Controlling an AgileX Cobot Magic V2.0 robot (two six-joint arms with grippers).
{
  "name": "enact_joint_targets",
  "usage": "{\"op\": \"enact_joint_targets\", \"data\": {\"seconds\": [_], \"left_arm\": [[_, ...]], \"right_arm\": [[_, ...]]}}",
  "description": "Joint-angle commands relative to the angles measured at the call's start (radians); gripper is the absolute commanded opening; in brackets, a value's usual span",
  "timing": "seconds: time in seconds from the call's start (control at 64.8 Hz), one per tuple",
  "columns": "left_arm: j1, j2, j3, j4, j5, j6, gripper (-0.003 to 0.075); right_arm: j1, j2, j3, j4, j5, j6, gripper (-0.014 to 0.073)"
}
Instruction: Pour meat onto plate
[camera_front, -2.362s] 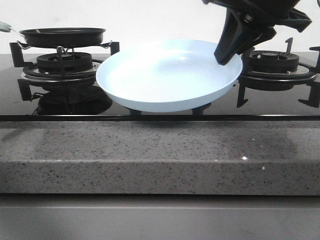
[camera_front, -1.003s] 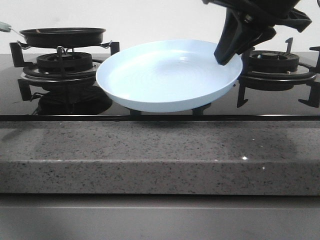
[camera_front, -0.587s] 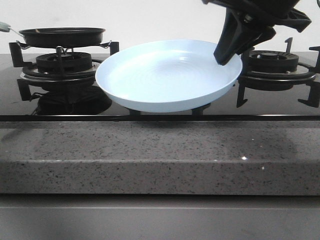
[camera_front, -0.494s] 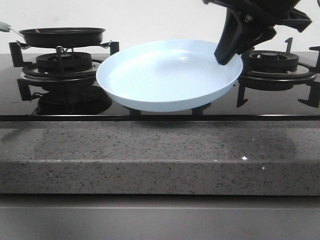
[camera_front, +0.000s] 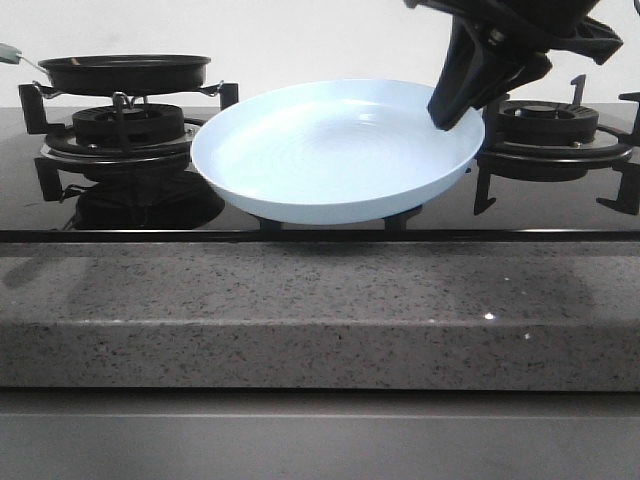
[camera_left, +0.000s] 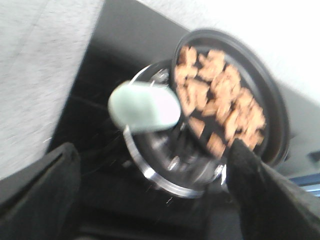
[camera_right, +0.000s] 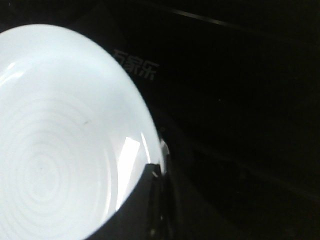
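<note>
The pale blue plate hangs tilted above the stove's middle, empty. My right gripper is shut on its right rim; the right wrist view shows the plate with the gripper clamped over its edge. The black frying pan sits on the back-left burner; its rim hides the meat in the front view. The blurred left wrist view shows the meat piled in the pan, whose pale green handle points toward my left gripper. That gripper is open, short of the handle.
A black glass hob carries the left burner grate and the right burner grate. A speckled grey stone counter ledge runs along the front. The handle's tip shows at the front view's left edge.
The plate and my right gripper hold still. A faint shadow on the counter's left side has shifted a little.
</note>
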Motion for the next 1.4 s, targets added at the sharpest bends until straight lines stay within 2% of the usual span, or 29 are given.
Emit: {"op": "enact_joint_targets", "data": {"seconds": [0.0,0.525,0.664,0.756,1.034,1.112,1.389], "left_arm": [[0.003,0.014,-0.059,-0.099,-0.045,0.007,0.0588],[0.003,0.182,-0.126,-0.27,-0.064,0.01,0.0588],[0.003,0.224,-0.139,-0.379,-0.026,0.012,0.0588],[0.003,0.234,-0.139,-0.442,-0.005,0.078,0.0585],[0.02,0.234,-0.139,-0.458,0.006,0.084,0.058],[0.026,0.234,-0.139,-0.464,0.015,0.084,0.0538],[0.033,0.234,-0.139,-0.466,0.043,0.084,0.0309]], "right_arm": [[0.0,-0.047,-0.023,0.022,-0.04,-0.007,-0.0068],[0.0,-0.047,-0.023,0.022,-0.04,-0.007,-0.0068],[0.0,-0.047,-0.023,0.022,-0.04,-0.007,-0.0068],[0.0,-0.047,-0.023,0.022,-0.04,-0.007,-0.0068],[0.0,-0.047,-0.023,0.022,-0.04,-0.007,-0.0068],[0.0,-0.047,-0.023,0.022,-0.04,-0.007,-0.0068],[0.0,-0.047,-0.023,0.022,-0.04,-0.007,-0.0068]]}}
